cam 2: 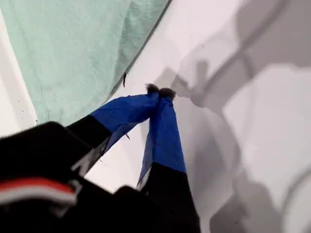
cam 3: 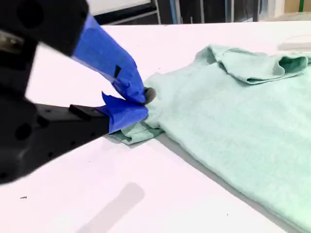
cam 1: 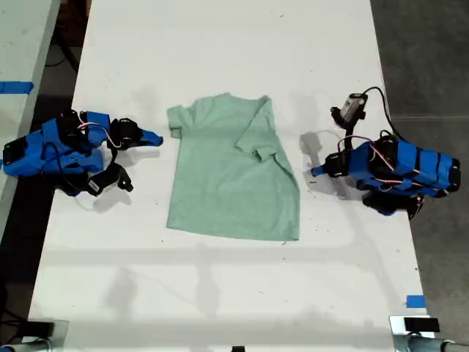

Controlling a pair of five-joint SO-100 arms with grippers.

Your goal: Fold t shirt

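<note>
1. The t shirt (cam 1: 231,176) lies flat mid-table (cam 1: 220,293), collar toward the far edge in the exterior view. The sleeve on the exterior view's right is folded in over the body; the sleeve on that view's left is still spread out.
2. My first gripper (cam 2: 159,91): blue-taped fingers pinched together at the tips, holding nothing. It sits on bare table just beside the shirt's edge, apart from the cloth. It is the arm on the exterior view's right (cam 1: 316,171).
3. My second gripper (cam 3: 141,104): jaws closed, tips right at the spread sleeve. They pinch no cloth. It is the arm on the exterior view's left (cam 1: 155,138).
4. Blue tape (cam 1: 415,301) marks the table's near corner on the exterior view's right.
</note>
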